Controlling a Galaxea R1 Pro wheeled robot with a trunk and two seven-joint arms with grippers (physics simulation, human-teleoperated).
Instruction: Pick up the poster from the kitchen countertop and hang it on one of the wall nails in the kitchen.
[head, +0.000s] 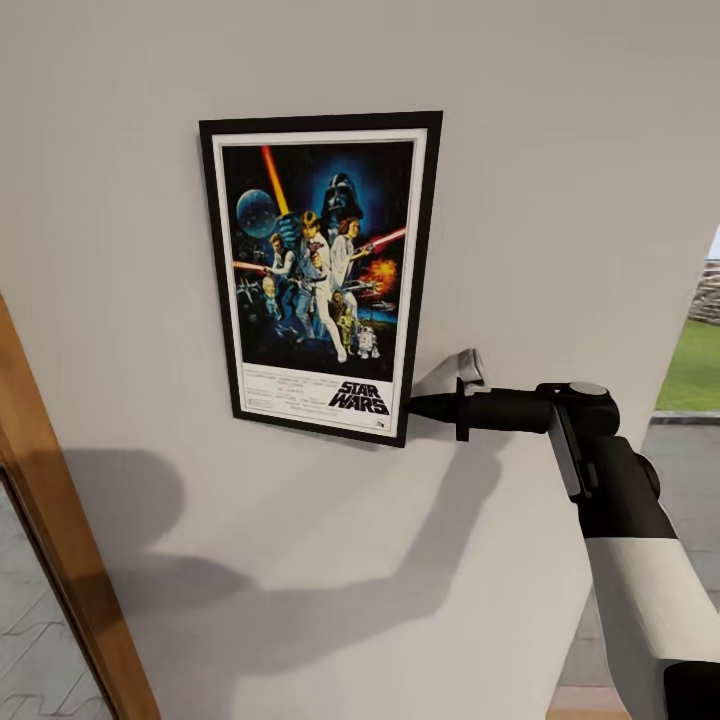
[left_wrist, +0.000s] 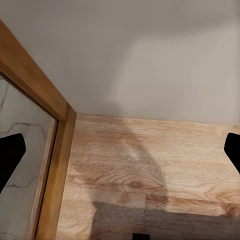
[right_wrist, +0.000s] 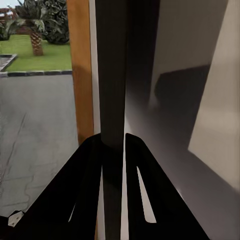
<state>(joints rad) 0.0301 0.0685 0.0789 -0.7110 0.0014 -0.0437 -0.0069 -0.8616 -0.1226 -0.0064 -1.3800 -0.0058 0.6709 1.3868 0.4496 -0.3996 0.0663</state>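
The poster (head: 320, 275) covers any nail behind it. The right hand (head: 420, 407) has its tips against the poster's lower corner. The left hand (left_wrist: 120, 150) is cut by both picture edges.

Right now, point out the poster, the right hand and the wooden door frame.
poster (head: 318, 270), head view, middle of the artwork.
right hand (head: 415, 405), head view, at its fingertips on the poster's lower corner.
wooden door frame (head: 60, 560), head view, its slanted post.

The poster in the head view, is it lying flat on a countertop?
No, the poster stands upright against the light-grey wall, with the right gripper at its lower right corner.
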